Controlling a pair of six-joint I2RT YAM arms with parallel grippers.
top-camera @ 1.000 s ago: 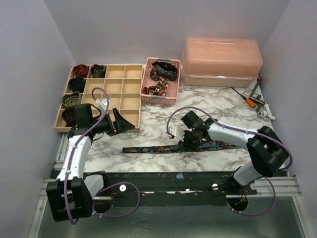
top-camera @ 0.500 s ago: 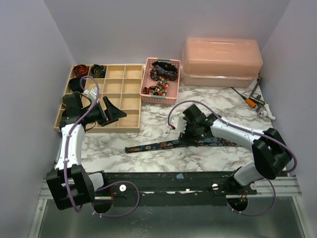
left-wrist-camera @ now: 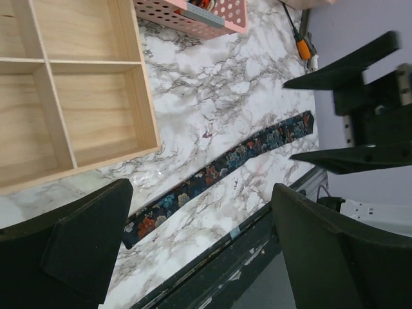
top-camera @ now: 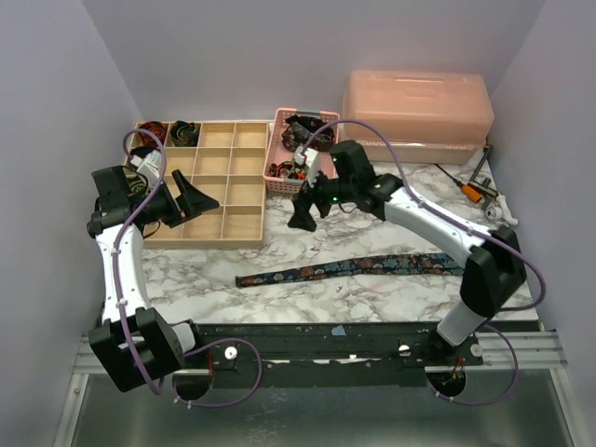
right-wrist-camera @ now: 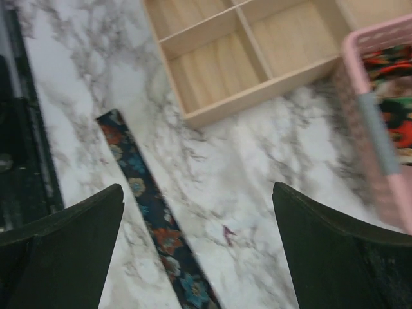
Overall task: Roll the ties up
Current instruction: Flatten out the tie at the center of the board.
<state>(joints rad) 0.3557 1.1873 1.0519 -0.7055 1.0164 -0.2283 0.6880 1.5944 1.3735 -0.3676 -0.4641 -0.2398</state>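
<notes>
Black jaws on the left gripper (top-camera: 198,197) and right gripper (top-camera: 304,210) both gaped wide, holding nothing, above the floral tie (top-camera: 349,268) lying flat.

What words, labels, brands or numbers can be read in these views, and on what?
None can be read.
The grey strip on the pink basket looks like a label, but it is too blurred to show any characters.
The floral tie, wooden tray and lidded box carry no visible writing.
</notes>
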